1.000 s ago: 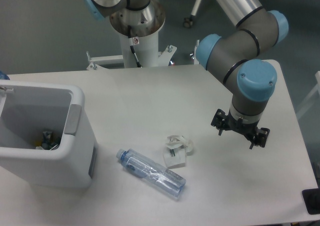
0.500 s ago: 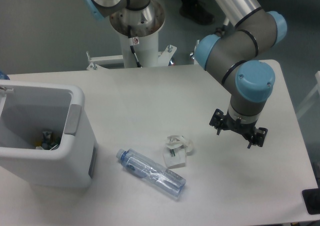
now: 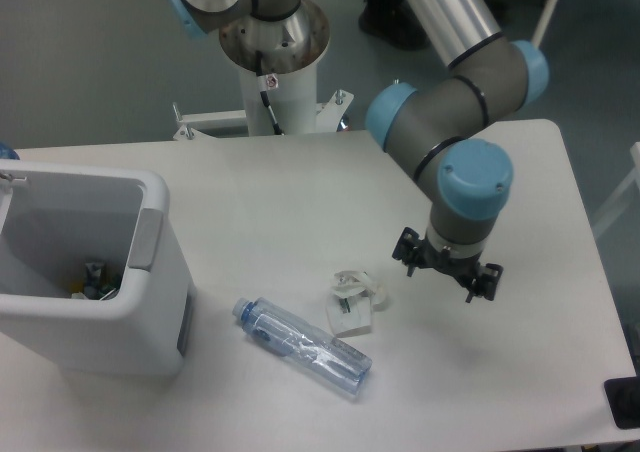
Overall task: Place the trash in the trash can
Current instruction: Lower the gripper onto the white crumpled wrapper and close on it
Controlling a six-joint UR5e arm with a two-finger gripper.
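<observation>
The gripper [image 3: 447, 274] hung empty above the bench [image 3: 300, 192], whether open or closed unclear, just right of the white scrap [image 3: 353, 298]. The bottle [image 3: 303, 345] lay beside it; the trash can [image 3: 85, 272] waited at left.

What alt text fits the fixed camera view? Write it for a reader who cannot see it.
A robot arm's gripper hangs above a white table, holding nothing, just right of a small white plastic scrap. A clear water bottle with a blue cap lies on its side nearer the front edge, and a white trash can stands at the left with some litter inside.
</observation>
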